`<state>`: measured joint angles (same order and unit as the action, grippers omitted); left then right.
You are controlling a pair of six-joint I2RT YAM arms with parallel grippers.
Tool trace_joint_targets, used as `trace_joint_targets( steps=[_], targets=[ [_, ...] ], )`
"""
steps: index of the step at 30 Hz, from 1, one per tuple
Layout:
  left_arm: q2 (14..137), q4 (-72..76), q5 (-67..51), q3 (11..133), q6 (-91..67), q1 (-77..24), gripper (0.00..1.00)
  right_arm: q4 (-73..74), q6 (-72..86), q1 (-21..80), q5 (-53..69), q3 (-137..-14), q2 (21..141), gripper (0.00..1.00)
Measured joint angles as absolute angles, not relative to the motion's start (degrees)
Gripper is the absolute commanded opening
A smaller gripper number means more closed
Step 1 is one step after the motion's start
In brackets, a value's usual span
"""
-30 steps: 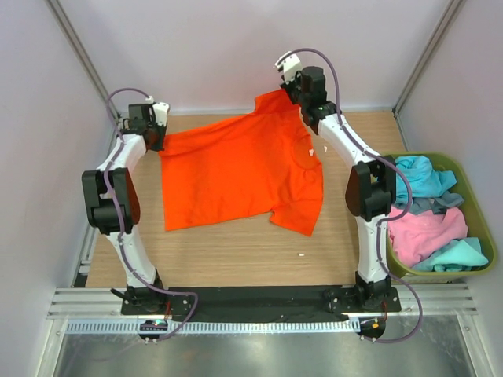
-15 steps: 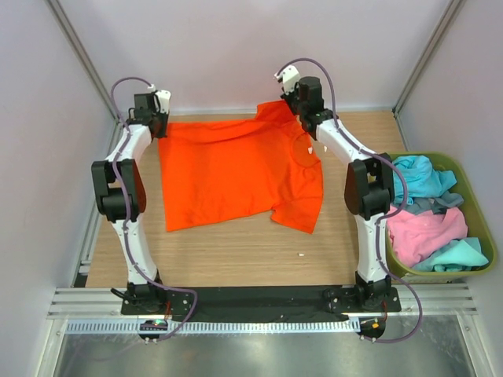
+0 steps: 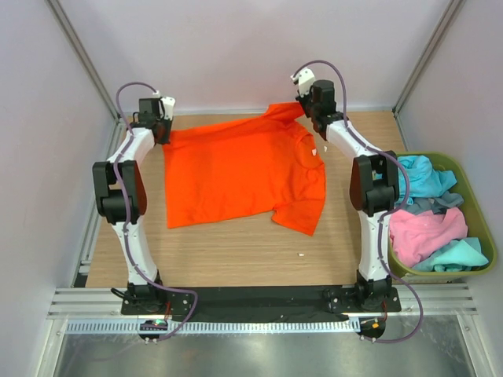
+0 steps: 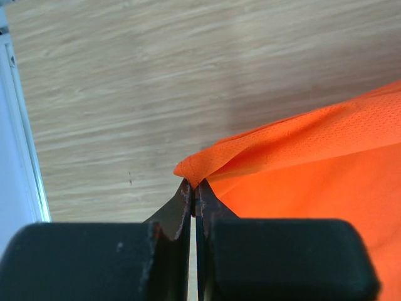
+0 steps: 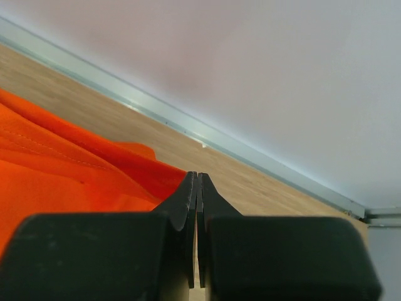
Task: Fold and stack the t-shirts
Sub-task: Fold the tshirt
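Note:
The bright orange t-shirt (image 3: 236,169) lies spread on the wooden table (image 3: 236,251), with a sleeve folded over at its near right. My left gripper (image 3: 163,130) is shut on its far left corner. In the left wrist view the closed gripper (image 4: 195,185) pinches a pointed tip of the orange cloth (image 4: 313,163). My right gripper (image 3: 303,110) is shut on the far right corner, which is raised well off the table. In the right wrist view that gripper (image 5: 197,177) is closed, with orange cloth (image 5: 75,175) bunched to its left. The cloth runs taut between both grips.
An olive-green bin (image 3: 478,226) stands at the right table edge. It holds a turquoise shirt (image 3: 420,173), a grey shirt (image 3: 442,203) and a pink shirt (image 3: 424,232). The back wall (image 3: 236,55) stands close behind both grippers. A white scrap (image 3: 300,254) lies near the front.
The right gripper has moved to the right, and both grippers have kept hold of the shirt. The shirt's far edge has been pulled straighter and the whole shirt has shifted slightly right.

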<state>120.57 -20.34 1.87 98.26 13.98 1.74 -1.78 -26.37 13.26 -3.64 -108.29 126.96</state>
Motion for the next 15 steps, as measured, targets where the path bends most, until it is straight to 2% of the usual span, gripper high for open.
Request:
trace_joint_targets(
  steps=[15],
  targets=[
    [113.7, -22.0, 1.0, 92.4, 14.0, 1.5, 0.0, -0.9, -26.2, 13.0, -1.8, -89.6, 116.5, 0.01]
  ],
)
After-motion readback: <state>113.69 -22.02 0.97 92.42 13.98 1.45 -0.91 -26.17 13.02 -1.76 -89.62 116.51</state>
